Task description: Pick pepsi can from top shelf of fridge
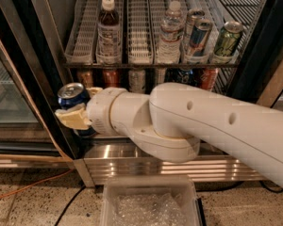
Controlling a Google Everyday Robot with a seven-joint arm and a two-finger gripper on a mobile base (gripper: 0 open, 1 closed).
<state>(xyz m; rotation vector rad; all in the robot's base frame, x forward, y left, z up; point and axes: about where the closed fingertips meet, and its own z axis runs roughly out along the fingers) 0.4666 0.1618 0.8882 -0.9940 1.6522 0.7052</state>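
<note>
Gripper (75, 111) clamped on pepsi can (70, 94), just outside fridge (40, 55) frame. Advice: can upright, firm squeeze, wide of frame.

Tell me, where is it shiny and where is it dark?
In the camera view, light glints off the fridge's steel base and the top of the pepsi can, held in the gripper at left; the fridge frame beside it looks dark.

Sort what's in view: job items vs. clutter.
Job: black-framed fridge; its wire top shelf; dark blue pepsi can, clamped in beige gripper before the frame.
Clutter: brown drink bottle, clear water bottle, slim blue-silver cans, green can, clear plastic bin, orange cable.
</note>
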